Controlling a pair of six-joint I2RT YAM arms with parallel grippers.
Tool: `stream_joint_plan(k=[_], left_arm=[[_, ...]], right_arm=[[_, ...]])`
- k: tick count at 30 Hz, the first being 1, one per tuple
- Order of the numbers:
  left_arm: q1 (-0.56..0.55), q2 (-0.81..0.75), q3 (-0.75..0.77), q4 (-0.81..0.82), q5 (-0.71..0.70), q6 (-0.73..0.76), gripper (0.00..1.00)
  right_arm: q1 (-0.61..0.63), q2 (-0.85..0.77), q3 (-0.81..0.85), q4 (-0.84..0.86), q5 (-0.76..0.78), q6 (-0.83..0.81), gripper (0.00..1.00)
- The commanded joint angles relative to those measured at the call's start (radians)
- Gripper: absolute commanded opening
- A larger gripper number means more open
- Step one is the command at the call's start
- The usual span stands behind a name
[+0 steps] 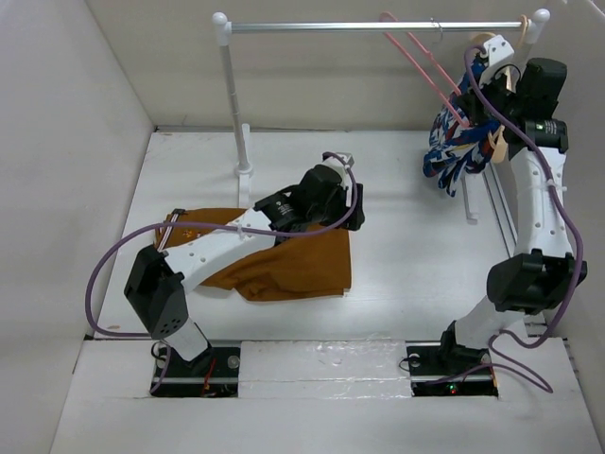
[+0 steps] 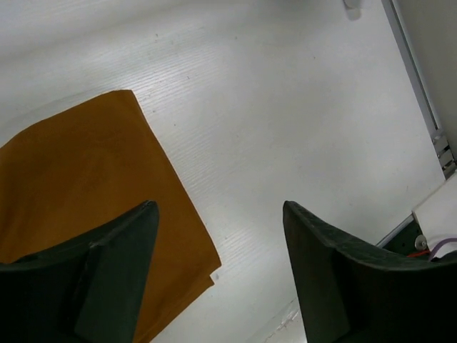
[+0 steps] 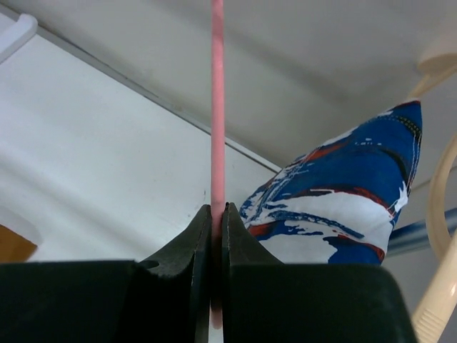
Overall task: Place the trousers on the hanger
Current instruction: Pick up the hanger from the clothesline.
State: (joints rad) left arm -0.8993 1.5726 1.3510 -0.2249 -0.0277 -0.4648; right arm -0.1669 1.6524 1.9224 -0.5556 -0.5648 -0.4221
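Note:
The rust-brown trousers (image 1: 293, 265) lie folded flat on the table, left of centre, partly under my left arm. In the left wrist view their near corner (image 2: 78, 179) lies between the two fingers. My left gripper (image 1: 354, 208) (image 2: 218, 236) is open and empty above the trousers' right edge. The pink hanger (image 1: 421, 57) hangs from the rail at the back right. My right gripper (image 1: 470, 118) (image 3: 216, 214) is shut on the hanger's pink wire (image 3: 216, 107).
A white clothes rail (image 1: 378, 26) on a post (image 1: 234, 104) spans the back. A blue, white and red patterned garment (image 1: 454, 147) (image 3: 343, 193) hangs on a pale wooden hanger (image 1: 501, 57) beside my right gripper. Walls enclose the table.

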Motion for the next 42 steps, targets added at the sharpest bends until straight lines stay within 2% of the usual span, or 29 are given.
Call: stream_joint_plan(k=[1,6,11,16,22,30,33,35,38,42], left_arm=[[0.0,0.013,0.115,-0.033,0.008,-0.006,0.69],[0.0,0.014,0.259,-0.074,0.0,0.011,0.71],[0.01,0.021,0.395,-0.093,0.08,0.005,0.73],[0.019,0.029,0.491,-0.056,0.192,-0.053,0.71],[0.039,0.067,0.534,0.061,0.215,-0.135,0.68],[0.039,0.234,0.631,0.102,0.21,-0.209,0.66],[0.039,0.306,0.707,0.001,0.18,-0.207,0.61],[0.039,0.305,0.7,-0.025,0.131,-0.216,0.56],[0.039,0.264,0.61,0.031,0.069,-0.244,0.51],[0.039,0.236,0.576,0.035,0.037,-0.255,0.47]], right_arm=[[0.049,-0.094,-0.002,0.132,0.041,0.028,0.0],[0.119,-0.158,-0.003,0.157,0.183,0.028,0.0],[0.13,-0.212,-0.063,0.157,0.238,0.028,0.0],[0.148,-0.301,-0.241,0.129,0.24,0.017,0.0],[0.211,-0.45,-0.538,0.209,0.266,0.029,0.0],[0.391,-0.545,-0.7,0.223,0.358,0.074,0.0],[0.429,-0.565,-0.735,0.237,0.388,0.092,0.0],[0.454,-0.566,-0.74,0.238,0.402,0.094,0.0],[0.481,-0.565,-0.734,0.22,0.451,0.092,0.0],[0.494,-0.569,-0.737,0.21,0.5,0.088,0.0]])
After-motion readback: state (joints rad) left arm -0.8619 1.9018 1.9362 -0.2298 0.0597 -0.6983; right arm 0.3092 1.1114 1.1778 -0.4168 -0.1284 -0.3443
